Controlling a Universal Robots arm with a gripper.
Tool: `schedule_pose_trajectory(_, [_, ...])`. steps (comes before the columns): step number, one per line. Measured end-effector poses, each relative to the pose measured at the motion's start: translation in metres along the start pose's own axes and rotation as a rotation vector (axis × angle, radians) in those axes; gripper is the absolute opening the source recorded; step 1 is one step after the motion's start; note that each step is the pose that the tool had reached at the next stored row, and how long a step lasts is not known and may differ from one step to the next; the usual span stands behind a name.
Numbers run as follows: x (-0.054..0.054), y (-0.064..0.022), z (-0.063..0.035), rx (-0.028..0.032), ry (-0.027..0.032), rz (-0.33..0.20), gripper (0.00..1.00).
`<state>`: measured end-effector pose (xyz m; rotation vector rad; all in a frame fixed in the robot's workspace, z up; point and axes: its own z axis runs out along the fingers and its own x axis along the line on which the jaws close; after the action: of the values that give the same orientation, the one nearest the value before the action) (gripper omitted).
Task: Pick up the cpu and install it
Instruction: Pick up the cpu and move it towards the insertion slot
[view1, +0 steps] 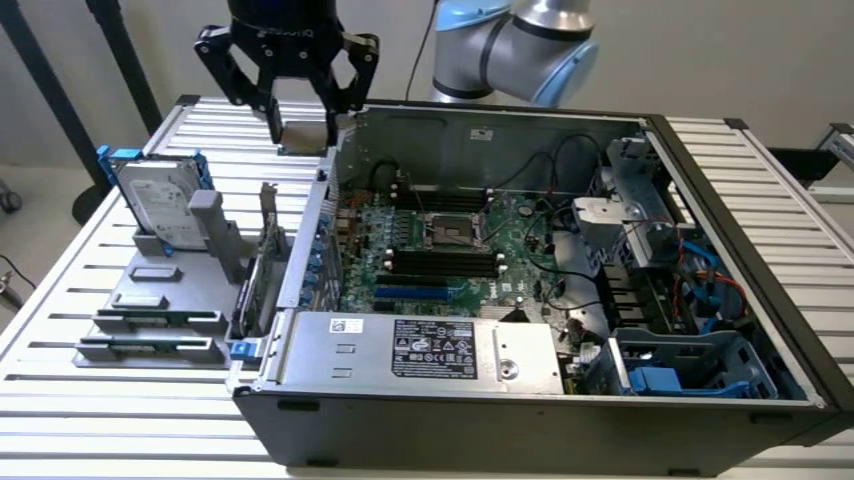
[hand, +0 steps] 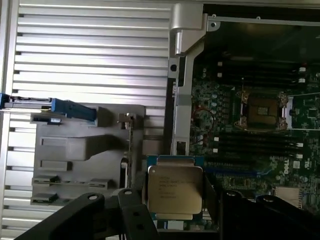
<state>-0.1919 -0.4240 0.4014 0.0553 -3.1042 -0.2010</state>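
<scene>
From where I stand, the end effector (view1: 304, 124) hangs in the upper left of the exterior view, by the far end of the left wall of the open computer case (view1: 534, 430), with its fingers clamped on the cpu (view1: 304, 137). The chip is clear of the surface (view1: 120, 420), off to the exterior view's left of the motherboard (view1: 441, 262). In the wrist view the cpu (hand: 175, 192) is gripped by two opposite edges and held flat, metal lid towards the camera. I take it that is so the contact face on the other side goes untouched and the chip can meet the socket (view1: 450, 232) squarely. The socket (hand: 263, 111) appears uncovered, perhaps with its retaining frame swung back, though I cannot be sure at this distance. Lower on the exterior view's left, the grey fixture (view1: 154, 300) props a hard drive (view1: 158, 205) upright in its blue frame, well apart from the chip. The cpu's underside is hidden. The dark linkage of the end effector overlaps the chip's left and right edges in the wrist view, and the printing on the lid is too fine to read. The power supply (view1: 427, 350) hides the near strip of the board.
</scene>
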Motion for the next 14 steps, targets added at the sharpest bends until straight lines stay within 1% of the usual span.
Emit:
schedule_pose_trajectory(1, [-0.005,-0.0001,0.0000,-0.0049,-0.0001,0.000,0.55])
schedule_pose_trajectory(2, [-0.009,0.0000,0.0002,-0.0074,-0.0001,0.000,0.55])
schedule_pose_trajectory(3, [-0.014,0.0002,0.0008,-0.0084,0.0001,0.000,0.55])
schedule_pose_trajectory(5, [-0.023,0.0012,0.0029,-0.0089,0.0006,0.000,0.55])
schedule_pose_trajectory(7, [-0.032,0.0039,0.0064,-0.0088,0.0006,0.000,0.55])
schedule_pose_trajectory(14, [-0.063,0.0197,0.0204,-0.0089,0.0006,0.000,0.55])
